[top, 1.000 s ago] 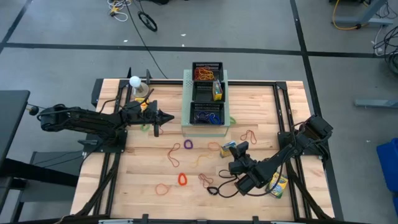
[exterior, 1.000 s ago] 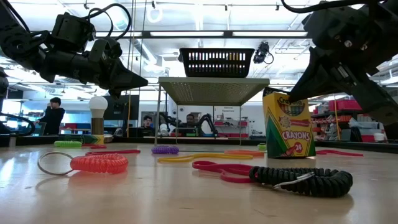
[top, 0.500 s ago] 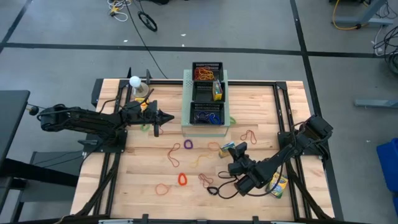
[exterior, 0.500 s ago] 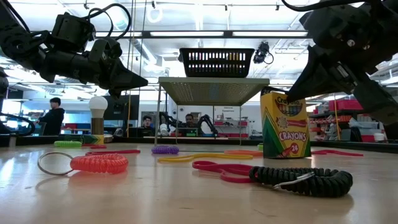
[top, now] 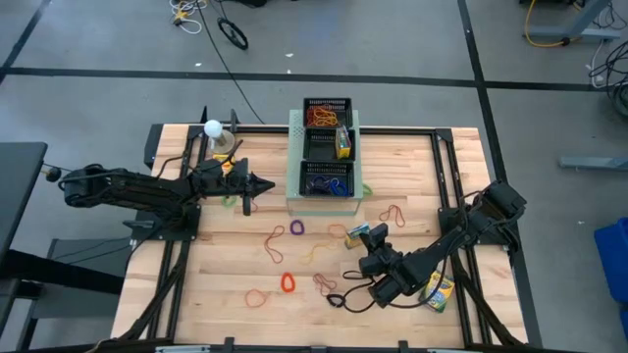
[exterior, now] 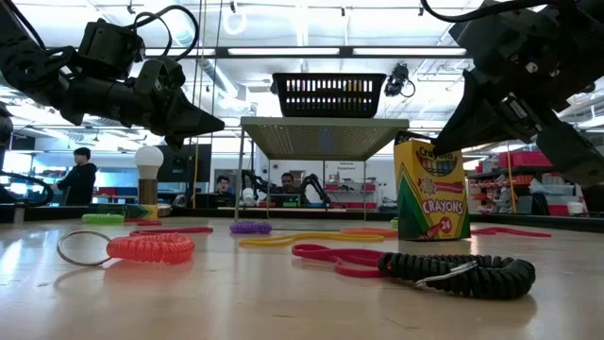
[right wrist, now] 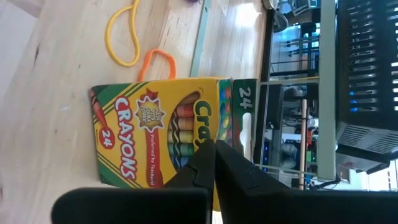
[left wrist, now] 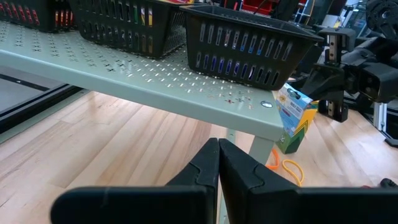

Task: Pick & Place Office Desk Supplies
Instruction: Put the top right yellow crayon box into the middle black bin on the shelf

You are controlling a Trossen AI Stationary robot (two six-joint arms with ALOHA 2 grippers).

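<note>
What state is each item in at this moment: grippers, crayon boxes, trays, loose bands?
right gripper: shut, at the upright box's top.
left gripper: shut, empty, hovering beside the pale-green stand.
crayon box: upright on the table.
second crayon box: lying flat near the right arm.
black mesh trays: in a row on the stand; bands inside.
rubber bands: loose, scattered on the table.

Bright overhead light — sharp, faint shadows.

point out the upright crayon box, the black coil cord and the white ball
crayon box [exterior: 433,189], low view, front face at the lettering
black coil cord [exterior: 472,273], low view, middle of the coil
white ball [top: 212,127], high view, top of the ball
</note>
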